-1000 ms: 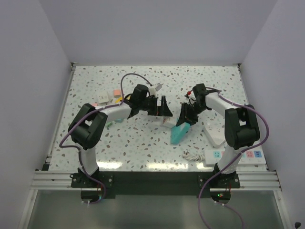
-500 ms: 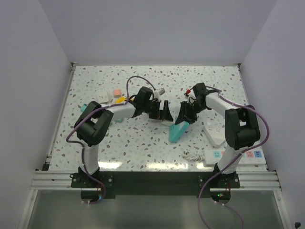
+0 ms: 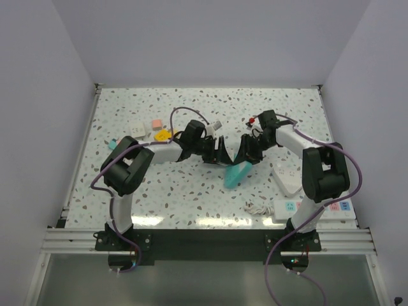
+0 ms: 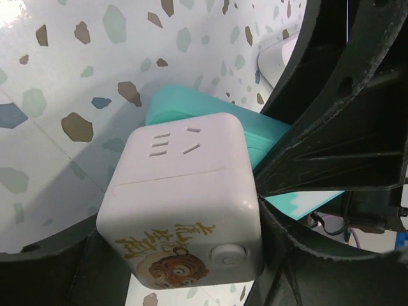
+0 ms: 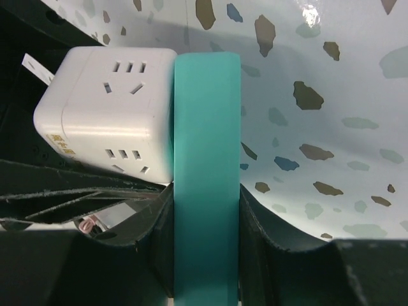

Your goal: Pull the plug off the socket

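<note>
From above, the white cube-shaped plug adapter [image 4: 185, 204] is almost wholly hidden where the two grippers meet at the middle of the speckled terrazzo tabletop [image 3: 191, 105]; only the wrist views show it. The prongs and the joint between the cube and the teal plastic power strip [image 5: 207, 159] cannot be seen in any view. The strip's near end is cut off by the bottom edge of the right wrist view. The print on the cube's lower face is large and stylised.

In the overhead view the teal strip's long axis runs diagonally from the centre down to the lower left. In the right wrist view it runs straight up the frame, with the cube pressed against its left side near the far end. The cube's slotted faces point up and toward the right gripper.

The left gripper [image 4: 191, 213] is clamped on the cube, one finger on either side. The right gripper [image 5: 207, 245] is clenched around the teal strip, fingers tight against both long edges.
</note>
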